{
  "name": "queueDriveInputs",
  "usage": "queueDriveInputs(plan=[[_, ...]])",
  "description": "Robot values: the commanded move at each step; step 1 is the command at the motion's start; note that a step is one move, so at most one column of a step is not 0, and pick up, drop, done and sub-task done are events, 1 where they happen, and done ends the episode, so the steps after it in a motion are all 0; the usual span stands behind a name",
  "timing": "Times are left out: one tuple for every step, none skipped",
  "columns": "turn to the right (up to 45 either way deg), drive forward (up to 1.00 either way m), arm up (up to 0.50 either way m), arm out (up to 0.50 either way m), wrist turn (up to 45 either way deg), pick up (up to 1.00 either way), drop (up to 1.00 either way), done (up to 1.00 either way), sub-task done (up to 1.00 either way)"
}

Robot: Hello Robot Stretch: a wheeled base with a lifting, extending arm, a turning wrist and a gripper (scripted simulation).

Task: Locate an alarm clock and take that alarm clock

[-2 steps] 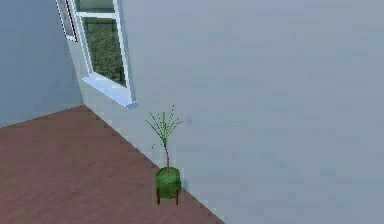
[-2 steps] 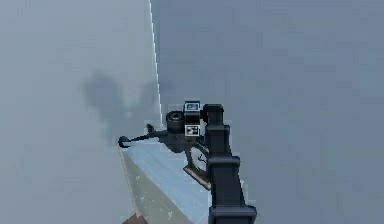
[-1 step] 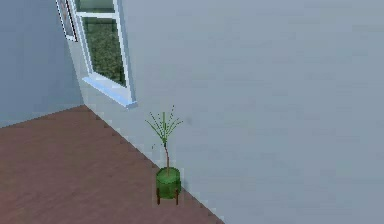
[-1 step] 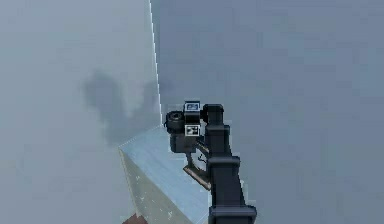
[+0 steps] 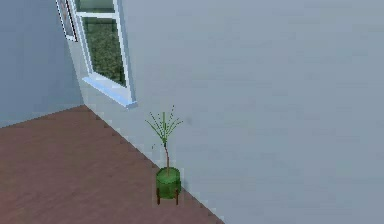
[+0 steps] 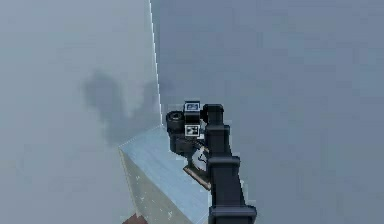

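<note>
Where the alarm clock sits cannot be told, and so neither can its facing or its long axis. The nearest candidate is one small brownish, flat-looking thing lying on the pale blue-grey worktop in the arm side view, just left of the arm; it is too small to name.

The dark arm rises from the bottom edge across this worktop. At its far end are two white marked squares, with the pincer to their left as a dark rounded body over the worktop's back part. Its fingers blend into that body, so I cannot tell whether it holds anything. The worktop is set into a corner where two grey walls meet, and a sliver of reddish floor shows below its front face.

The forward view shows one potted plant, thin-leaved, in a green pot on a small stand. It stands on the brown wooden floor close against the long grey wall. Farther along that wall is one white-framed window with a sill.
</note>
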Motion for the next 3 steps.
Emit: queueDriveInputs(plan=[[0.0, 0.00, -0.30, 0.00, 0.0, 0.00, 0.00, 0.00, 0.00], [0.0, 0.00, 0.00, 0.00, 0.0, 1.00, 0.00, 0.00, 0.00], [0.0, 0.00, 0.10, 0.00, 0.0, 0.00, 0.00, 0.00, 0.00]])
